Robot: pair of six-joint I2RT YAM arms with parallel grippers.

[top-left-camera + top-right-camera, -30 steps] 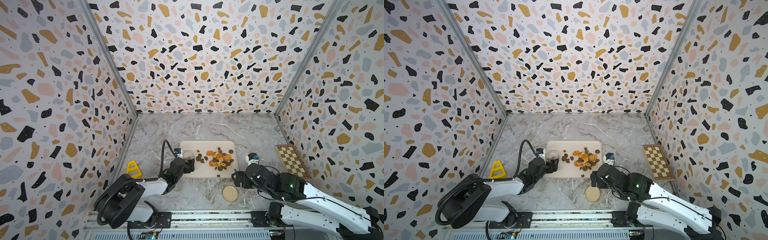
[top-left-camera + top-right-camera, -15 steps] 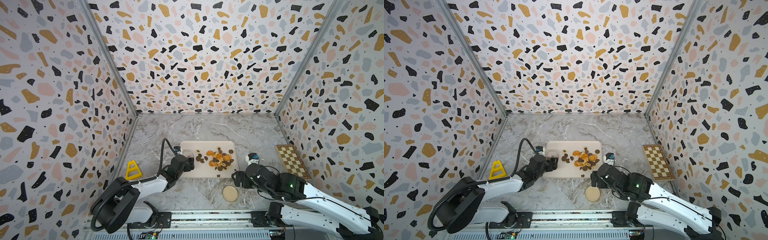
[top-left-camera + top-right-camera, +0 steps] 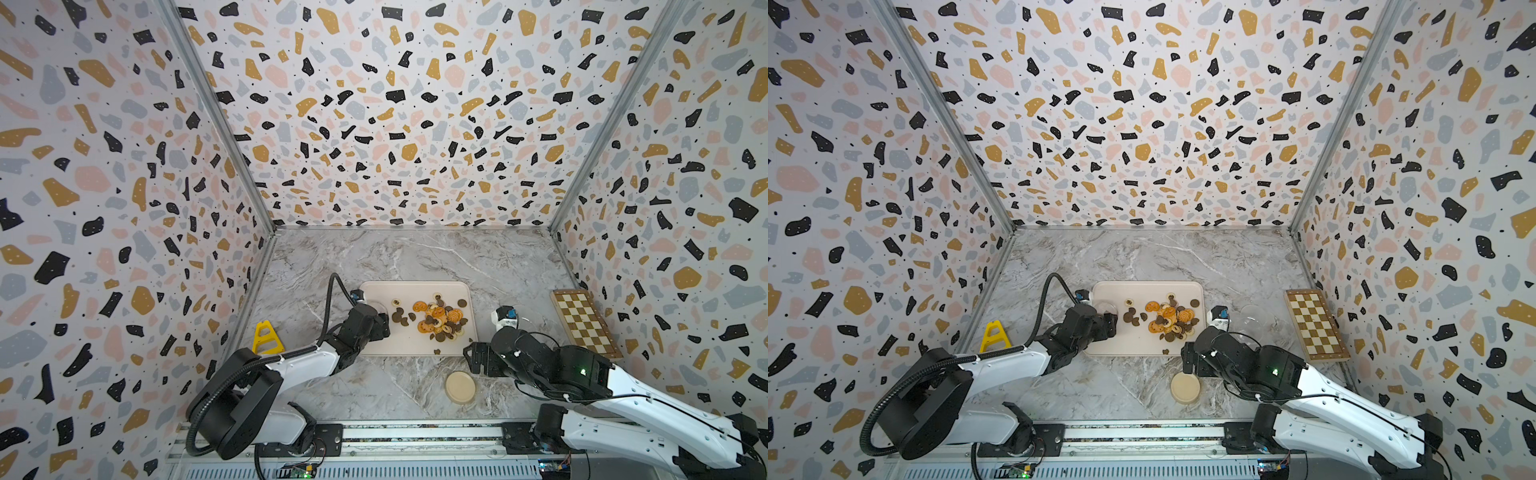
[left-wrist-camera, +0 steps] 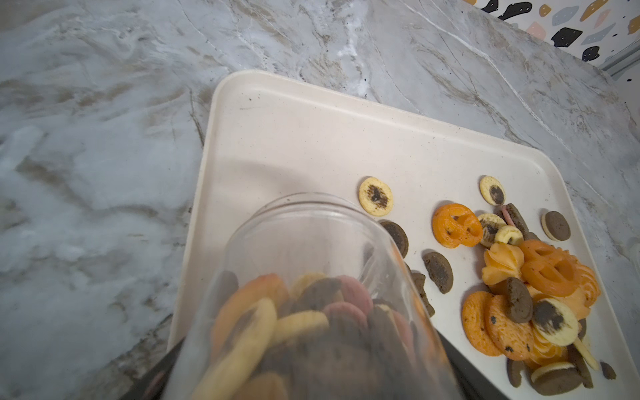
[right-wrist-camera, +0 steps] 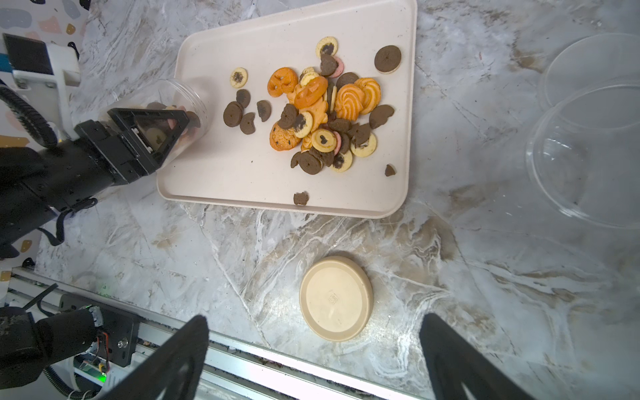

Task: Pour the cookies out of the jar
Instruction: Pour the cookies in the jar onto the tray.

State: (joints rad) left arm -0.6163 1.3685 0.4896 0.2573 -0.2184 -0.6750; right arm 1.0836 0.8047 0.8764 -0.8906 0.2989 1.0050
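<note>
Gripping the clear jar [image 5: 187,97] across its body with the left claw [image 5: 162,135], held close to level with the mouth over the left end of the tray [image 5: 277,204], with a heap of cookies [image 5: 311,114] mid-tray and a good share lodged toward the jar's base. Risking a sudden rush if tipped steeper, enough to skitter cookies over the low rim onto the table [image 5: 242,259], or a slip of smooth plastic in the grip. Reaching low and forward with the left arm, wrist turned toward the tray; holding the right claw [image 5: 315,323] wide open and empty near the lid [image 5: 336,298].
</note>
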